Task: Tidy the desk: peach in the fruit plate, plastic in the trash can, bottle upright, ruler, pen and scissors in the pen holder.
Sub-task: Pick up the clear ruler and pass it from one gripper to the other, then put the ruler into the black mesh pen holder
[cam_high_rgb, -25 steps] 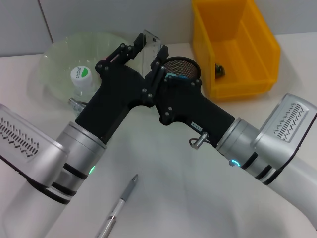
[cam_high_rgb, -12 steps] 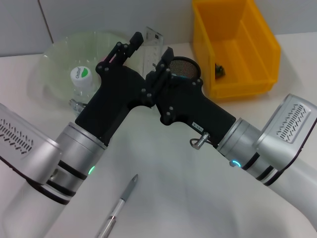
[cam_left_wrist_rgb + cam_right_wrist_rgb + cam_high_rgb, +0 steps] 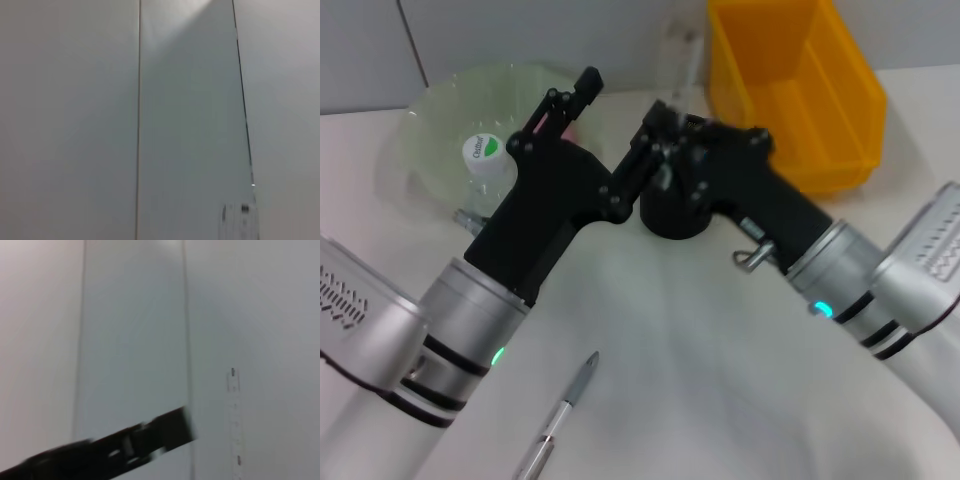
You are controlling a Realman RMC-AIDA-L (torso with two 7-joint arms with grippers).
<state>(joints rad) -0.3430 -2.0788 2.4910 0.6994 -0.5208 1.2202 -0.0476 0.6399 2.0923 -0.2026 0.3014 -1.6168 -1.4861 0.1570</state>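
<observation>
My right gripper [image 3: 667, 112] is shut on the clear ruler [image 3: 685, 52], which stands upright above the black pen holder [image 3: 672, 216]. The right wrist view shows the ruler [image 3: 135, 340] as a thin strip at the right, with a black finger [image 3: 125, 446] at the lower left. My left gripper [image 3: 572, 92] stands open just to the left, over the rim of the fruit plate [image 3: 440, 110], holding nothing. The bottle [image 3: 484, 152] stands upright, its white and green cap showing. The pen [image 3: 563, 412] lies on the desk [image 3: 670, 340] near the front. Peach, plastic and scissors are hidden.
The yellow trash can [image 3: 795, 80] stands at the back right, close behind my right gripper. Both arms cross the middle of the desk and nearly touch at the grippers. The left wrist view shows a grey panelled wall [image 3: 100, 120] and the ruler's end at the bottom.
My right gripper has swung right and up with the ruler, from beside the left gripper to above the pen holder. The left gripper has stayed almost in place.
</observation>
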